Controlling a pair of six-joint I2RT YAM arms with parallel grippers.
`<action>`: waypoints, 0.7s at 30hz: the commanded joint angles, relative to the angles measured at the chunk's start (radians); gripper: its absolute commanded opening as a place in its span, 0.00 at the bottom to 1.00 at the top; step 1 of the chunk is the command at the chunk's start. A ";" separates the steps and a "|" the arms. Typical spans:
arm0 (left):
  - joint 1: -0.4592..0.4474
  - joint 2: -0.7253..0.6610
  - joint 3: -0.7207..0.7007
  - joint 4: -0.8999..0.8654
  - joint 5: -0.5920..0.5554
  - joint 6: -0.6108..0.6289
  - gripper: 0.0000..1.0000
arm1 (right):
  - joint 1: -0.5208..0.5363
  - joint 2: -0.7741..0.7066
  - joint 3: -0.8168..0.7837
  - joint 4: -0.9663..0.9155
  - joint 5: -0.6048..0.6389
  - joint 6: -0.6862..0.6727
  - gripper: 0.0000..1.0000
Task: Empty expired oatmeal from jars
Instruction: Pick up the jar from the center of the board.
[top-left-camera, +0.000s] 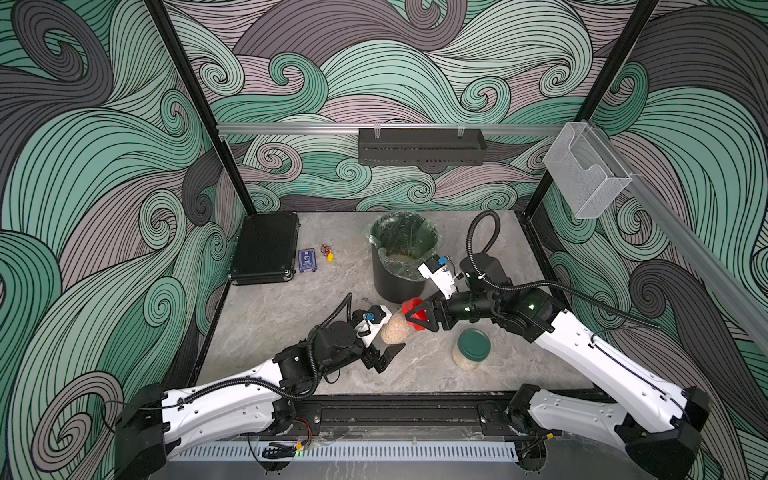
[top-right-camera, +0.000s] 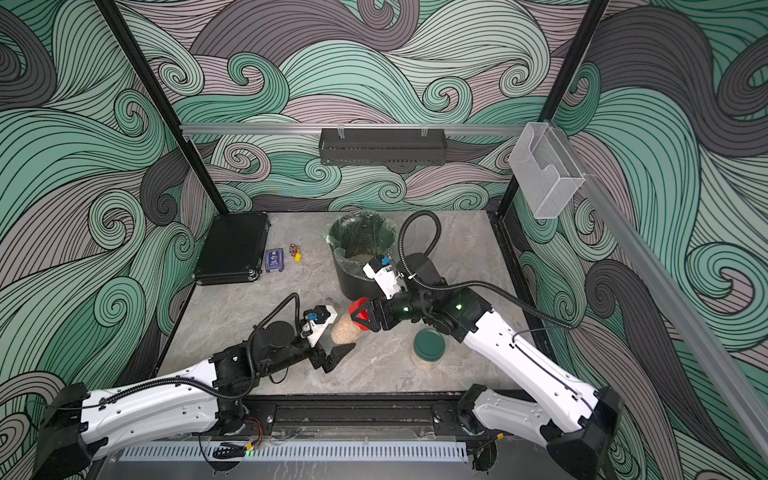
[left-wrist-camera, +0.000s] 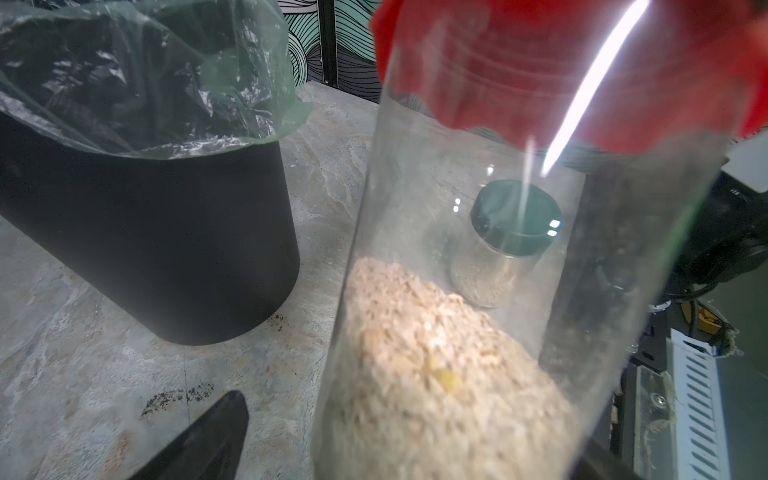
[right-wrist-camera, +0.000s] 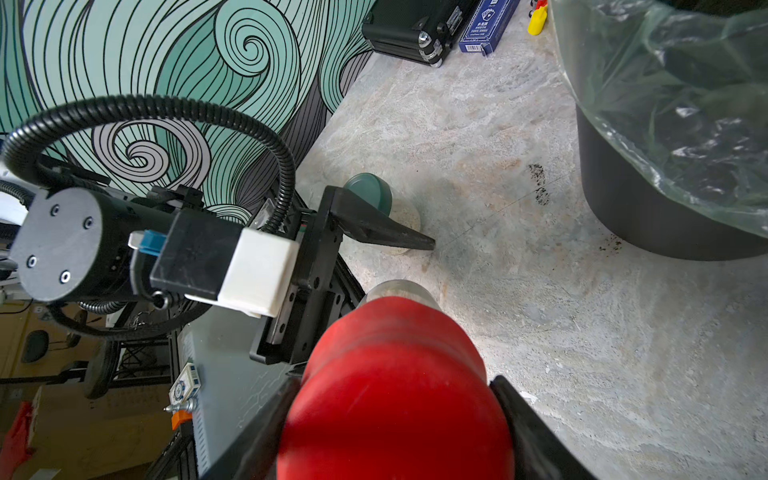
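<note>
Inside right end effector (top-left-camera: 417, 316), red lid (right-wrist-camera: 395, 374), jar (top-left-camera: 395, 329) tilted

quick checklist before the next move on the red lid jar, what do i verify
1. right gripper shut on red lid: ok
2. left gripper clamped on the jar: not ok, its jaws stand open beside the glass
3. red lid off: not ok, it sits on the jar
4. jar over the bin: not ok, it is tilted in front of the bin
5. bin open, liner in place: ok
6. green-lidded jar out of the way: ok, upright and apart
</note>
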 joint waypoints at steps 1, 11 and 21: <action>-0.003 0.000 0.038 0.038 -0.032 0.043 0.94 | 0.000 -0.001 0.027 0.055 -0.054 0.027 0.59; -0.002 -0.036 0.057 0.010 -0.048 0.074 0.76 | 0.009 0.018 0.021 0.053 -0.069 0.037 0.59; -0.002 -0.047 0.051 0.031 -0.063 0.084 0.90 | 0.013 0.035 0.020 0.048 -0.065 0.043 0.59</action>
